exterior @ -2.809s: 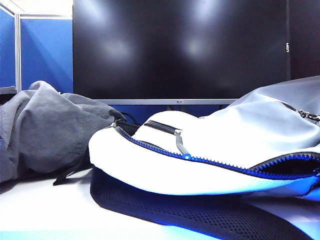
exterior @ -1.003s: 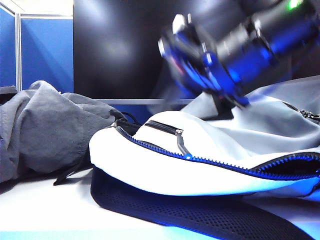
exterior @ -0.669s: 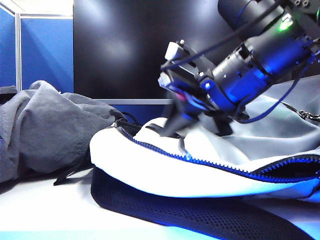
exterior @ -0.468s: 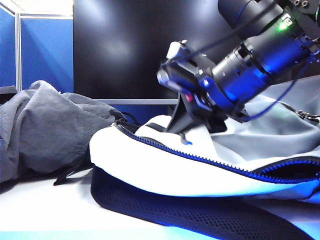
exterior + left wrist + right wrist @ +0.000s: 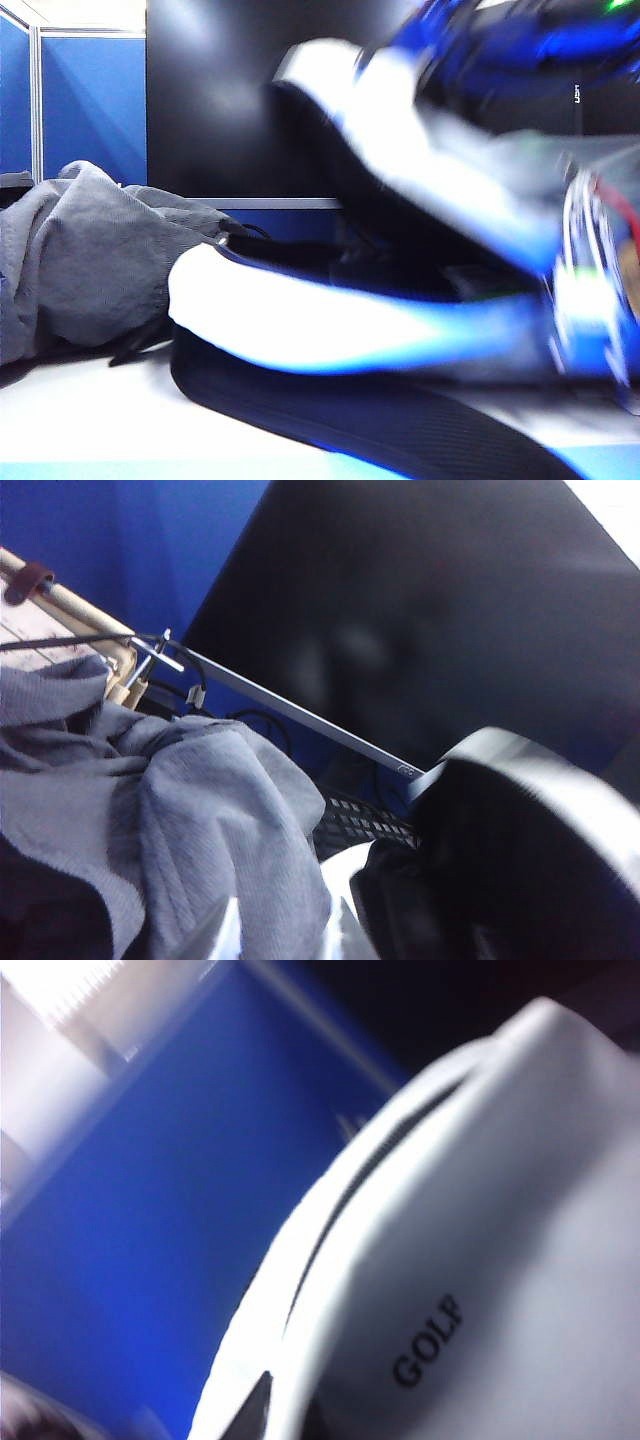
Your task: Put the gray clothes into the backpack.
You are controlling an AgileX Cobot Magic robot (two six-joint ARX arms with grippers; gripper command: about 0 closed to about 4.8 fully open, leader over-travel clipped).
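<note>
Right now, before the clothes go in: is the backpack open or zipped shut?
Open. The backpack has its upper flap lifted off the lower half, with a dark gap between. The gray clothes lie outside, beside it.

Matt gray knit clothes (image 5: 90, 260); smooth white fabric backpack (image 5: 300, 325)

I see a large black monitor screen (image 5: 230, 100) with a silver lower bezel, blue partition panels (image 5: 90, 100) behind, and a white tabletop (image 5: 90, 420).
</note>
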